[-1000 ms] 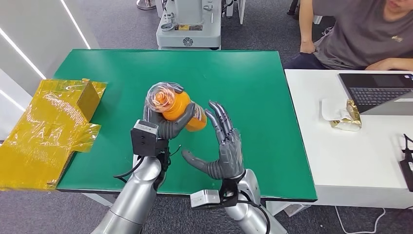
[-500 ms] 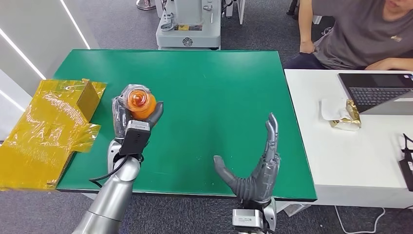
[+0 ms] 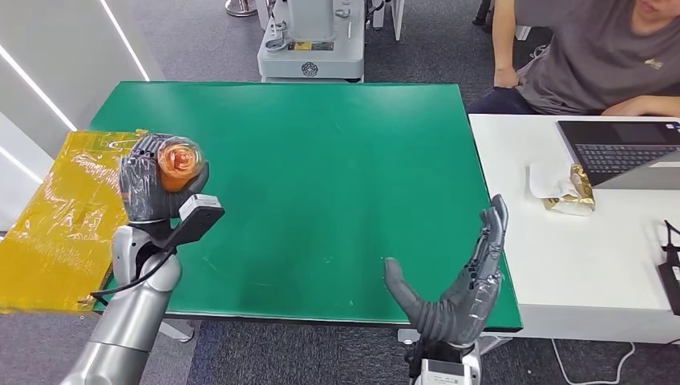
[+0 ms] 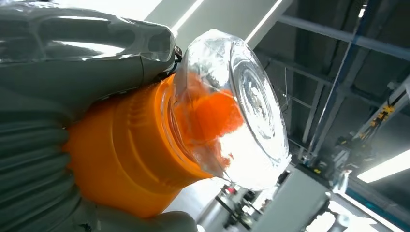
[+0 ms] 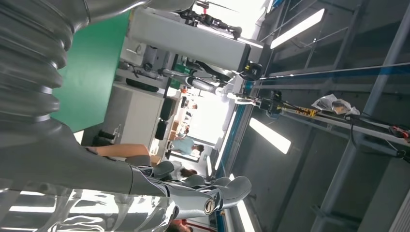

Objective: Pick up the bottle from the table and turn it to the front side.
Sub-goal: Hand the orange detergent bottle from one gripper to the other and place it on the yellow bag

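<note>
**Bottle gripped in the left robot hand, long axis aimed up at the head camera**

The left robot hand (image 3: pixel 152 188) had its fingers wrapped round the orange bottle (image 3: pixel 178 163) and held it clear of the green surface (image 3: pixel 337 160), out over that surface's left edge and above the yellow wrapping (image 3: pixel 72 216) lying there. In the head view the bottle showed mostly end-on, its clear rounded end toward the camera, so its long axis ran roughly from the robot hand up toward the robot's head rather than along the surface. The left wrist view agreed: the orange body (image 4: pixel 130 154) sat deep in the grey palm with the clear end (image 4: pixel 232 106) sticking out beyond the fingers.

The right robot hand (image 3: pixel 457 297) stood well apart at the near right edge of the surface, fingers spread and straight, thumb out, holding nothing.

Judging from this, any turn to the front side rested with the left wrist alone, since the right robot hand was far from the bottle; which face of the bottle pointed forward could not be told
</note>
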